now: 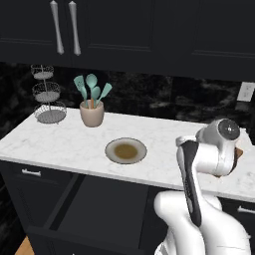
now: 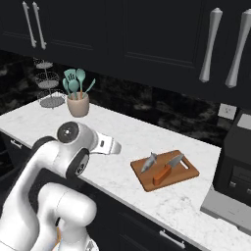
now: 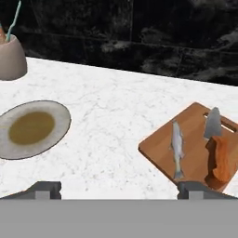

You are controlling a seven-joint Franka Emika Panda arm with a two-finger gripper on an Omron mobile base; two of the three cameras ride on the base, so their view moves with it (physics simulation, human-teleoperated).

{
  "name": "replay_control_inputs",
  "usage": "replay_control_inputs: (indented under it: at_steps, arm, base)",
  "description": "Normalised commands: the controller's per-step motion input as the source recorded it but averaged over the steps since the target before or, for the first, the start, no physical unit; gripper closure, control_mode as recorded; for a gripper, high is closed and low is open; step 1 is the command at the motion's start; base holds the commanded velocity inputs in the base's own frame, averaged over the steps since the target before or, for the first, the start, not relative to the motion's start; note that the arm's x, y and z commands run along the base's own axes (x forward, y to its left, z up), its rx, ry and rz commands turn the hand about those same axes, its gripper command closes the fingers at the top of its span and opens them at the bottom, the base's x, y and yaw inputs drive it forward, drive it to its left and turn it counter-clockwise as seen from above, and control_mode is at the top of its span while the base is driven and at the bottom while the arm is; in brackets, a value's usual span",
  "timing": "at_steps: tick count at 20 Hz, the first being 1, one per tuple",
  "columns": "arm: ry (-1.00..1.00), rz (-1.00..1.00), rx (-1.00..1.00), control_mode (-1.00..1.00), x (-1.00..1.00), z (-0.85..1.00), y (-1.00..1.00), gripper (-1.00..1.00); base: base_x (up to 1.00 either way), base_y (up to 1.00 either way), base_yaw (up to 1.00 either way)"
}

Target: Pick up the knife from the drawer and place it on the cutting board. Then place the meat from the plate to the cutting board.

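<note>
Meat [image 3: 176,148] and knife [image 3: 217,149] on cutting board [image 3: 160,148], beyond the wide-apart claw [image 3: 118,189].

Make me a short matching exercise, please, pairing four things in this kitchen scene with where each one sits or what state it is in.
Things:
1. knife
2. plate
3. teal spatulas
4. drawer

Places or states:
A. standing in the beige cup
B. pulled open below the counter
C. lying on the cutting board beside the meat
D. bare on the marble counter

Pairs: 1-C, 2-D, 3-A, 4-B
</note>
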Motion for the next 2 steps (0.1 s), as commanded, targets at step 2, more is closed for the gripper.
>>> replay_control_inputs:
  at_steps: [2]
  arm:
    - [-0.14, 0.07, 0.02, -1.0, -0.61, 1.0, 0.08, -1.0]
  base:
    - [0.0, 0.0, 0.0]
